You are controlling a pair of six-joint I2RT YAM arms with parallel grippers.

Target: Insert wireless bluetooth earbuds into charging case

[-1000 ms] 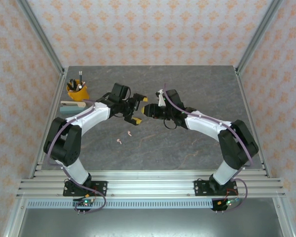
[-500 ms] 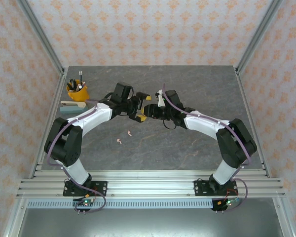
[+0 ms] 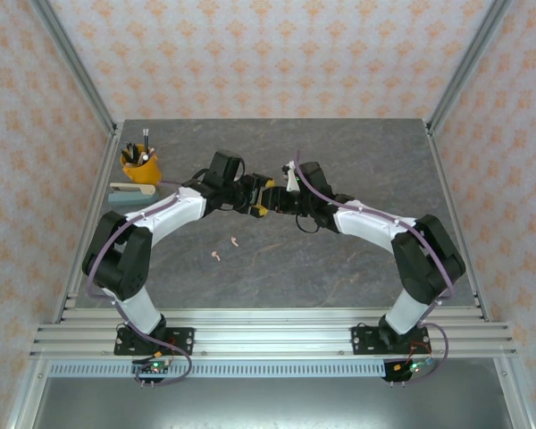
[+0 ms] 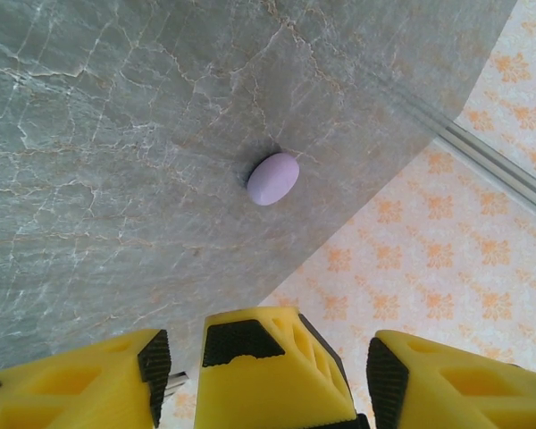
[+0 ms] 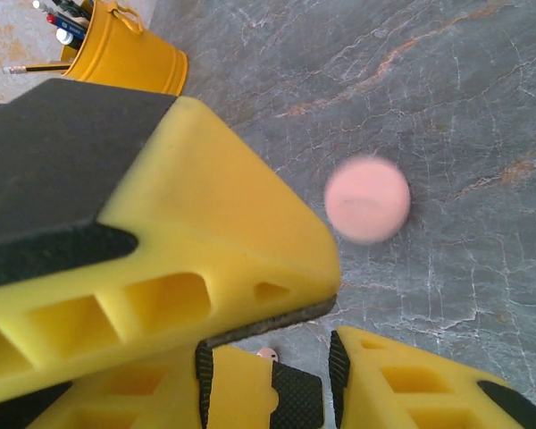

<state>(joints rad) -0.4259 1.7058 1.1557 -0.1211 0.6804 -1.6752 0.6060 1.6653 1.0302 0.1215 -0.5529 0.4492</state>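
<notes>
From above, the left gripper [image 3: 254, 197] and the right gripper [image 3: 272, 202] meet tip to tip over the middle of the marble table [image 3: 339, 268]. Their yellow fingers overlap, so this view does not tell whether either pair is spread or pressed together. One pale earbud [image 3: 234, 240] and a second earbud [image 3: 216, 256] lie loose on the table, near each other, on the near side of the left forearm and apart from both grippers. A yellow pencil cup [image 3: 141, 166] stands at the far left, with a tan and teal block [image 3: 129, 191] just beside it.

The left wrist camera looks down on an oval lilac case [image 4: 273, 179] lying near the table's edge. Three yellow finger pieces line the bottom. A pale sliver [image 4: 174, 382] shows between two of them, too small to identify, and the grip cannot be told.

The right wrist camera shows a blurred round pink case [image 5: 368, 198] on the table. A tiny pinkish speck [image 5: 268, 355] sits among crowded yellow fingers, and whether it is pinched cannot be told.
</notes>
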